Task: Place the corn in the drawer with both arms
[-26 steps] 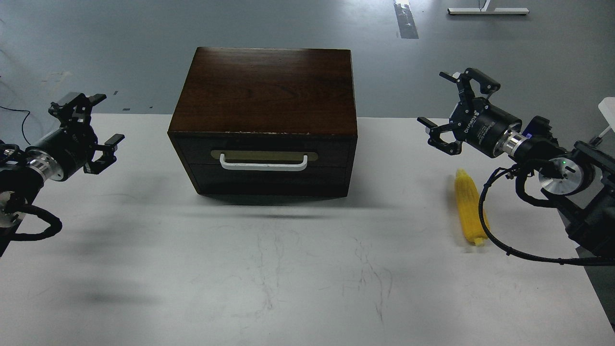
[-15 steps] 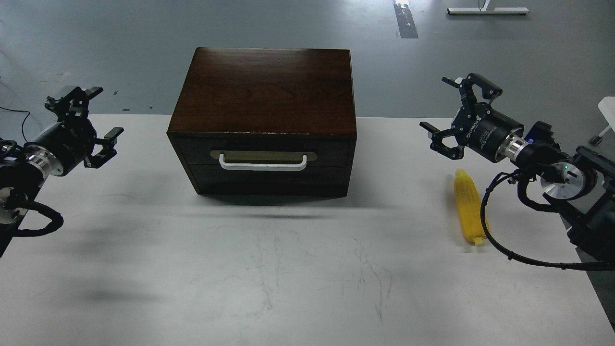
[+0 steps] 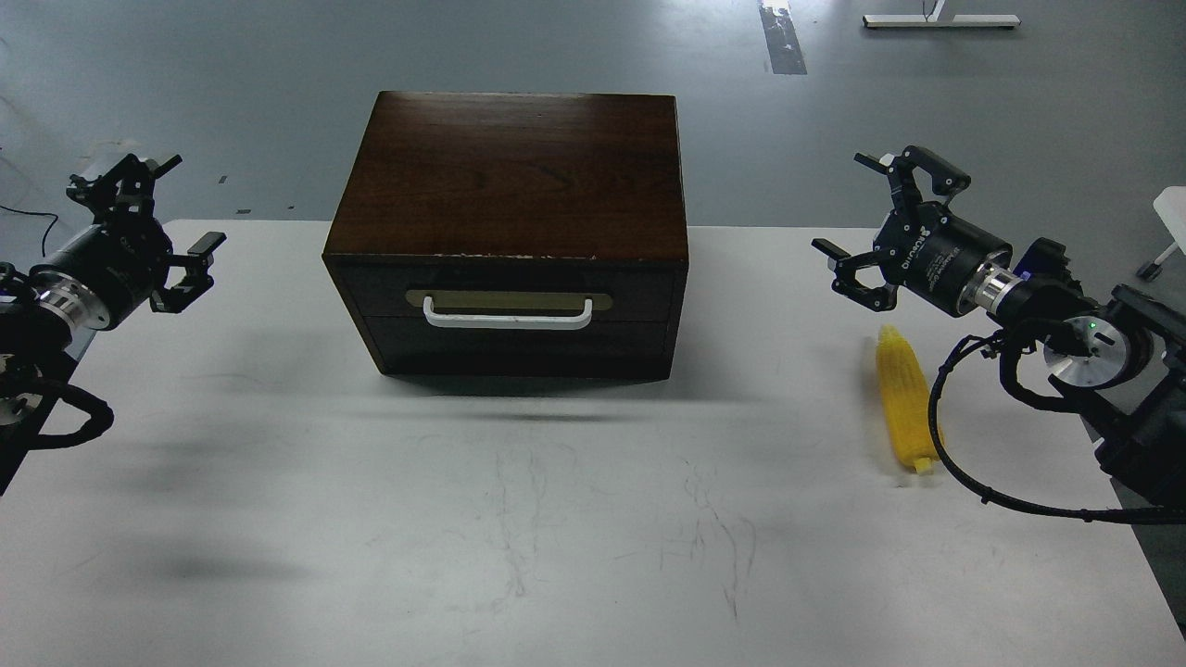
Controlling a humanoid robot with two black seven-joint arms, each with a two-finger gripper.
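The yellow corn (image 3: pixel 903 398) lies on the white table at the right, lengthwise toward me, stub end nearest. The drawer (image 3: pixel 505 293), dark brown front with a white bar handle (image 3: pixel 508 320), is shut in the dark wooden cabinet (image 3: pixel 510 176) at the table's middle back. My right gripper (image 3: pixel 862 218) is open and empty, in the air just behind and above the corn's far tip. My left gripper (image 3: pixel 181 208) is open and empty at the table's far left, well left of the cabinet.
The white table (image 3: pixel 519 519) stretches in front of the cabinet with faint scratch marks. A black cable (image 3: pixel 945 435) from my right arm loops down beside the corn. Grey floor lies behind the table.
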